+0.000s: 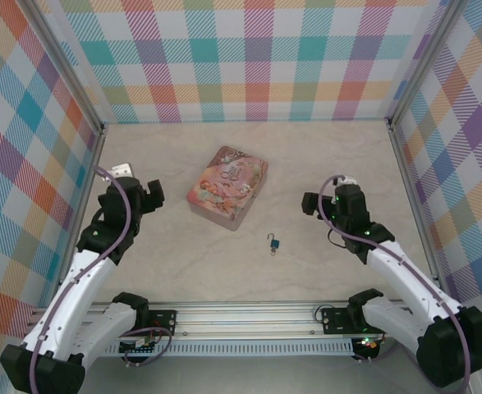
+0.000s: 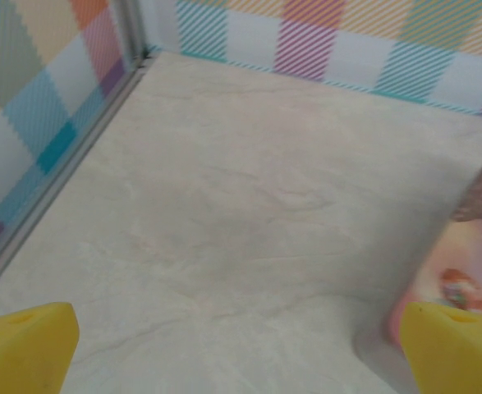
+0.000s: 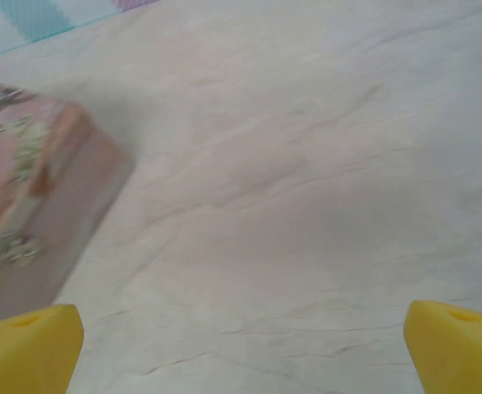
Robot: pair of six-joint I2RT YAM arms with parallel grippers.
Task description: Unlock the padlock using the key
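top external: one padlock point(image 1: 276, 245), one tin point(image 1: 227, 187)

The top external camera looks steeply down from above and behind the arm bases, taking in the whole table point(image 1: 323, 164) and its plaid walls point(image 1: 249, 57). The left wrist camera, behind the left gripper point(image 2: 241, 357), sits low and close, facing the far-left corner, the pink tin point(image 2: 470, 271) at its right edge. The right wrist camera, behind the right gripper point(image 3: 245, 353), has the tin at its left edge. All three share it.
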